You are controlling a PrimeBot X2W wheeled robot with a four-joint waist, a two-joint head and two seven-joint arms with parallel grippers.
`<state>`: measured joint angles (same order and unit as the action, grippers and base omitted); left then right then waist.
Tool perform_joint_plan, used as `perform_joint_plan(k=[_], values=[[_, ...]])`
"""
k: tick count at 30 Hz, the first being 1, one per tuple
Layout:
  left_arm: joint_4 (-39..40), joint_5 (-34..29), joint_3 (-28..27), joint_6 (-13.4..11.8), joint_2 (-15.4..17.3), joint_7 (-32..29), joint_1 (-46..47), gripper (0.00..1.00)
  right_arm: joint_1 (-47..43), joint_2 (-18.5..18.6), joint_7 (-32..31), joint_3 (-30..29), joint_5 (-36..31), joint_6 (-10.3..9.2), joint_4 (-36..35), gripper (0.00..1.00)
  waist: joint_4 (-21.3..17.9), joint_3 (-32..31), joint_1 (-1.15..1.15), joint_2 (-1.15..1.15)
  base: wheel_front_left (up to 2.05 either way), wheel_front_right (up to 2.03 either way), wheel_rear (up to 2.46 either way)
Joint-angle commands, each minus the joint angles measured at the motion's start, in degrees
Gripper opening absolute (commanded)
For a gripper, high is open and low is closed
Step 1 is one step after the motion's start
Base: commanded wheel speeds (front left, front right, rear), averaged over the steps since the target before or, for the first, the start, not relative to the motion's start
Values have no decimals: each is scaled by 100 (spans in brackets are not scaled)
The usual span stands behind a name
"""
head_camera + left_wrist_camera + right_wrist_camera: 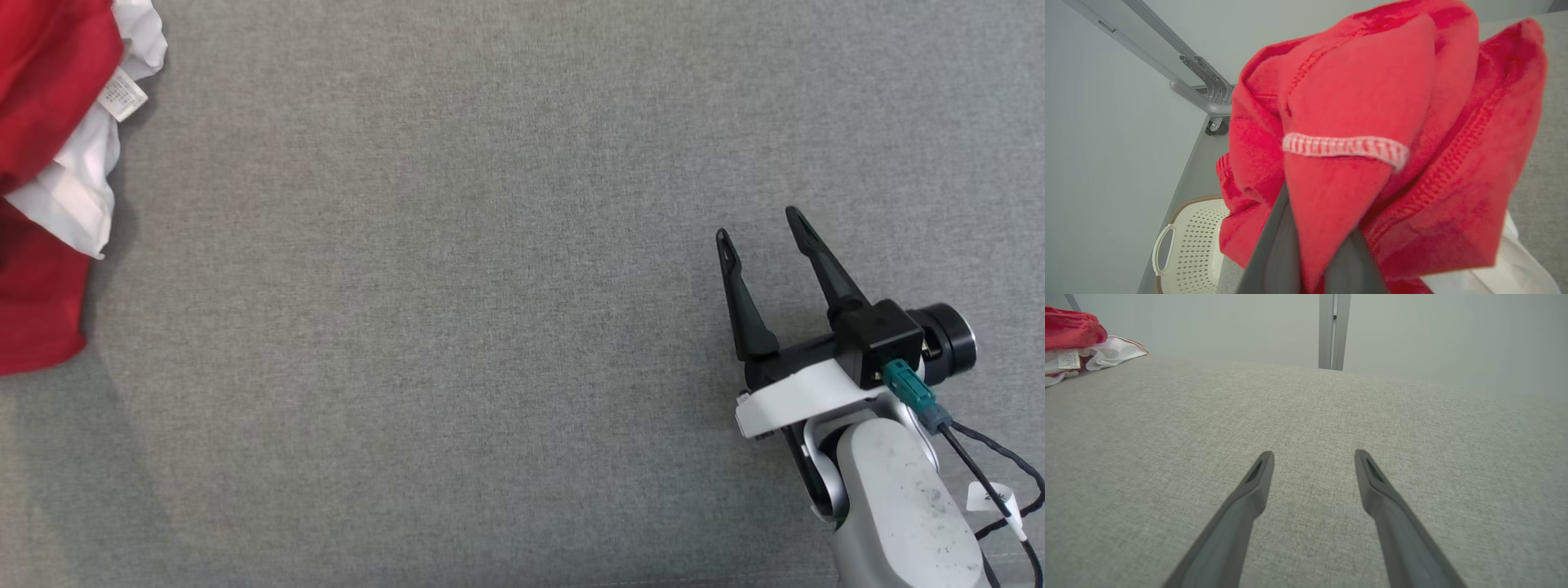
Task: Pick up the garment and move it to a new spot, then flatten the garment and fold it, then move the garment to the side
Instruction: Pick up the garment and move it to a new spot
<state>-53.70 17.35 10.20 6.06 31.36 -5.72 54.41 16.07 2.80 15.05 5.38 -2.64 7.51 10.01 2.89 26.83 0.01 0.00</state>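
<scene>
The garment (41,98) is red with white parts and a white label, bunched at the far left edge of the head view. In the left wrist view a red fold of the garment (1372,102) with a white stitched hem bulges up close, pinched between the two grey fingers of my left gripper (1312,261), which is shut on it. The finger ends are buried in the cloth. My right gripper (758,225) hovers open over the grey surface at the lower right, far from the cloth. Its own view has the right gripper (1313,454) with nothing between its fingers and the garment (1069,330) at the upper left.
A grey fabric surface (449,327) spreads across the head view. Beyond its edge in the left wrist view stands a white perforated basket (1188,245) with a handle, under a grey metal rail (1204,81). A grey post (1333,330) rises behind the surface's far edge.
</scene>
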Motion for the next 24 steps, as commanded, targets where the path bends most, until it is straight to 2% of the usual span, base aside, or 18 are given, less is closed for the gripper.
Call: perform_joint_plan(k=[1,5,10,14,18,19,24], values=[[112,-48,8,13,141,105,196,0,-79,16,20,-22,84,-3,21,100,134,-337,-1,0,0,0,0],[466,-91,49,39,279,303,458,0,-216,16,20,1,236,-4,63,100,134,-676,-1,0,0,0,0],[1165,60,185,92,195,339,720,0,-388,15,19,-17,427,-3,116,100,91,-1095,-1,0,0,0,0],[2022,231,356,131,88,203,660,0,-566,16,19,-72,520,-4,127,100,1,-1391,-1,0,0,0,0],[3221,492,587,137,-55,-76,356,0,-791,16,19,-169,545,-4,121,100,-104,-1637,-1,0,0,0,0],[3873,707,639,138,-126,-292,173,0,-866,14,20,-176,527,-3,117,100,-180,-1720,-1,0,0,0,0],[5462,1149,790,89,-288,-845,-464,0,-1007,15,19,-208,558,-4,76,100,-455,-1822,-1,0,0,0,0]])
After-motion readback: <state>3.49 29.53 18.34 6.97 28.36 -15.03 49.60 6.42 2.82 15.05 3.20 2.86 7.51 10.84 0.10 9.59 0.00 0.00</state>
